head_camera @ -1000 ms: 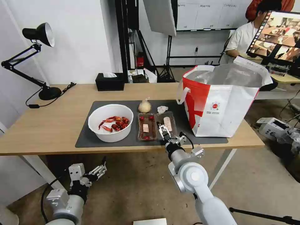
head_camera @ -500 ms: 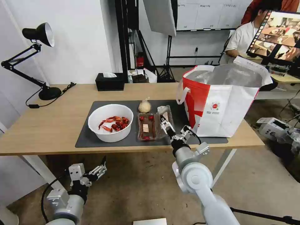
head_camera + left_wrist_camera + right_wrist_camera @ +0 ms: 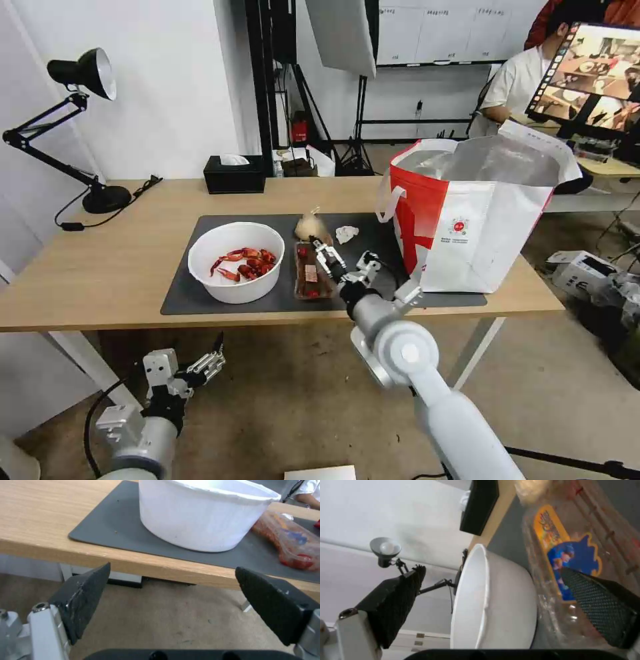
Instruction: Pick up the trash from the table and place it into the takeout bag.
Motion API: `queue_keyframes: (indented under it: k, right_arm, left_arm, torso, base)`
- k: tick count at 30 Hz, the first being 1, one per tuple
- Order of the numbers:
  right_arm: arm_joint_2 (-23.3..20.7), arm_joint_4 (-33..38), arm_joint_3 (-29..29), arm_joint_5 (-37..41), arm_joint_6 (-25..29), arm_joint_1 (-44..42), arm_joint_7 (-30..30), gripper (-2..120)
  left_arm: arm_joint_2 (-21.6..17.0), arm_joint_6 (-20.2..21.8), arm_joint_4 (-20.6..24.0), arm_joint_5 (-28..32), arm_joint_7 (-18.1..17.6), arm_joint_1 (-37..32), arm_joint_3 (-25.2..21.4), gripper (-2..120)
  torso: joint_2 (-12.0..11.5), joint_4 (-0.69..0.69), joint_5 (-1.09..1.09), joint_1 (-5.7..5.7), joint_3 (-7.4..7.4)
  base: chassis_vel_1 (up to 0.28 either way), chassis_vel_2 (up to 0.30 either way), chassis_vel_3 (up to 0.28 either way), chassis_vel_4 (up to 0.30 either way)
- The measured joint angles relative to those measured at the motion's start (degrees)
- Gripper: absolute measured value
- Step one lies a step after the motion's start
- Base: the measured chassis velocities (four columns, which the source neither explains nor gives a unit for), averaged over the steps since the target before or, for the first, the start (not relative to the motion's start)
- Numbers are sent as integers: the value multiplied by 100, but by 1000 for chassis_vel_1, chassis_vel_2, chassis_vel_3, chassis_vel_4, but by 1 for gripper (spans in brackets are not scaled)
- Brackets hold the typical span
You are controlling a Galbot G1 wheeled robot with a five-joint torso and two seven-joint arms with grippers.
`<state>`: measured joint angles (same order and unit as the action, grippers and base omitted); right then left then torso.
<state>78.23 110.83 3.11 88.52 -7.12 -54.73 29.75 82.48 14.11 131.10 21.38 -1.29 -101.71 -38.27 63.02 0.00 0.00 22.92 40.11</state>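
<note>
My right gripper (image 3: 328,259) hangs open low over a clear plastic tray (image 3: 308,279) of red scraps on the dark grey mat (image 3: 183,287). In the right wrist view its fingers (image 3: 400,597) stand wide apart, one on the labelled tray (image 3: 573,542), beside the white bowl (image 3: 493,605). The bowl (image 3: 235,261) holds red crayfish shells. A knotted beige pouch (image 3: 308,227) and a crumpled tissue (image 3: 346,233) lie behind the tray. The takeout bag (image 3: 480,220) stands open at the table's (image 3: 100,267) right end. My left gripper (image 3: 210,363) is parked open in front of the table's front edge.
A black tissue box (image 3: 233,175) sits at the table's back edge and a black desk lamp (image 3: 80,73) stands at the far left. The left wrist view shows the bowl (image 3: 200,517), the mat (image 3: 110,530) and the tray (image 3: 290,542) from in front of the table's edge.
My right gripper has swung left, from the right-hand tray to over the left-hand tray. The right-hand tray no longer lies at its earlier spot on the mat. The left arm has not moved.
</note>
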Motion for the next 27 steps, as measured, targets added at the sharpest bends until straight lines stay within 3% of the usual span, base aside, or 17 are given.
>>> queue_keyframes:
  k: [13, 19, 23, 27]
  right_arm:
    - [-73, 5, 41, 183, -2, 3, 4, 100]
    - [-326, -25, 6, -181, -90, 226, -252, 100]
    - [-769, -249, -174, -851, -299, 661, -802, 98]
    - [-1275, -681, -508, -2180, -475, 1213, -1798, 85]
  left_arm:
    - [-13, 0, -15, 70, 2, 16, -3, 100]
    - [-22, 1, -31, 93, 5, 64, -2, 100]
    - [-35, 0, -33, 117, 18, 100, 1, 100]
    - [-45, -8, -33, 137, 41, 127, 4, 100]
  torso:
    - [0, -1, 0, 0, 0]
    - [0, -1, 1, 0, -1]
    - [0, -1, 2, 0, -1]
    - [0, -1, 1, 0, 0]
  base:
    - [0, 0, 0, 0]
    - [0, 0, 0, 0]
    - [0, 0, 0, 0]
    - [0, 0, 0, 0]
